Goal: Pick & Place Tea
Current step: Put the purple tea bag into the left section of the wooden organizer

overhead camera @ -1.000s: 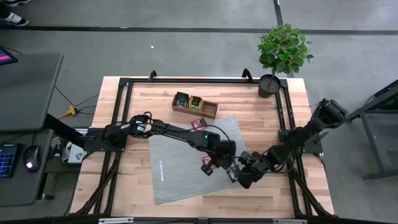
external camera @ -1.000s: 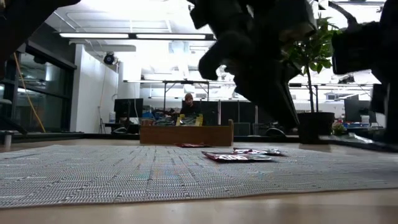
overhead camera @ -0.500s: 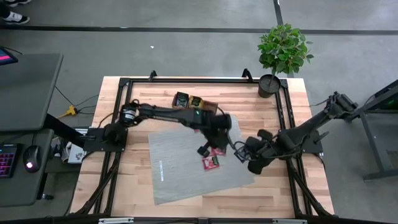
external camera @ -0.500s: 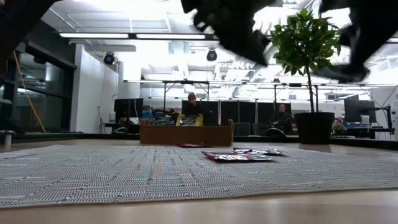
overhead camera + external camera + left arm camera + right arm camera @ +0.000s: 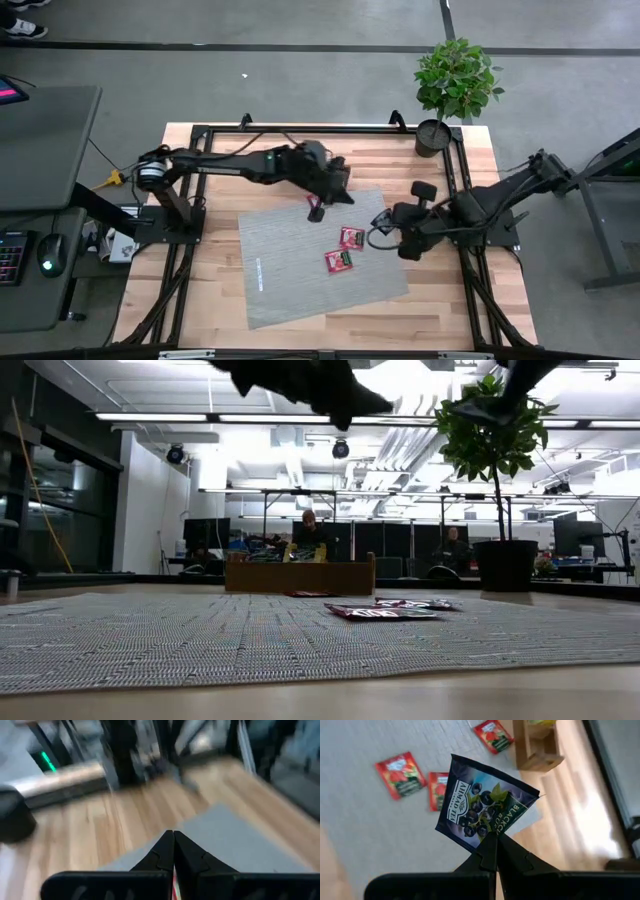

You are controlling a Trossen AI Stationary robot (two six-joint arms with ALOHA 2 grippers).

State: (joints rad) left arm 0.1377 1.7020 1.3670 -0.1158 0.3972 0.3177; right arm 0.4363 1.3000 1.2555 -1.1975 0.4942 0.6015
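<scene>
The right arm is in the carry step, taking a tea bag to the wooden tray [image 5: 313,169]. The right gripper [image 5: 492,836] is pinched tight on the corner of a dark tea bag [image 5: 482,805], a flat, shiny square with berries printed on it. It hangs above the right edge of the grey mat [image 5: 290,260]. The left gripper [image 5: 318,205] is squeezed shut near the tray, and it holds nothing. Three red tea bags [image 5: 344,250] lie flat on the woven mat. Next, the dark bag must be moved over an open tray slot and let go gently.
</scene>
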